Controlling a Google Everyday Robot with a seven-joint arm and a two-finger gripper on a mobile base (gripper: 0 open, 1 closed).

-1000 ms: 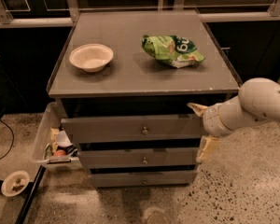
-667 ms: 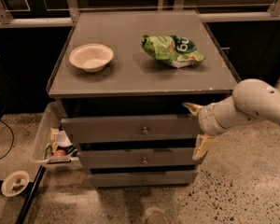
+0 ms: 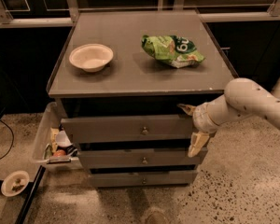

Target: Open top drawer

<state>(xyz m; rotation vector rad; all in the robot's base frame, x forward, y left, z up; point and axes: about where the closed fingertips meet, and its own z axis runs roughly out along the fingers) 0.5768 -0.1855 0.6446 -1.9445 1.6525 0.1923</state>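
Observation:
The top drawer [image 3: 112, 128] is the widest grey front panel under the cabinet top, with a small round metal knob [image 3: 144, 130] at its centre. A dark gap shows above the panel. My gripper [image 3: 191, 128] is at the right end of this panel, well to the right of the knob. It is open, with one finger [image 3: 185, 108] at the panel's upper right corner and the other finger [image 3: 197, 144] below it, by the middle drawer's right end. The white arm comes in from the right.
A white bowl [image 3: 91, 56] and a green chip bag [image 3: 172, 50] lie on the grey cabinet top [image 3: 130, 78]. Two shorter drawers [image 3: 142, 160] sit below. A clear bin [image 3: 49, 139] with clutter stands at the left, and a small bowl [image 3: 15, 183] lies on the floor.
My gripper and arm have moved a little to the left, closer to the right end of the top drawer. The drawers, bowl and bag have not moved.

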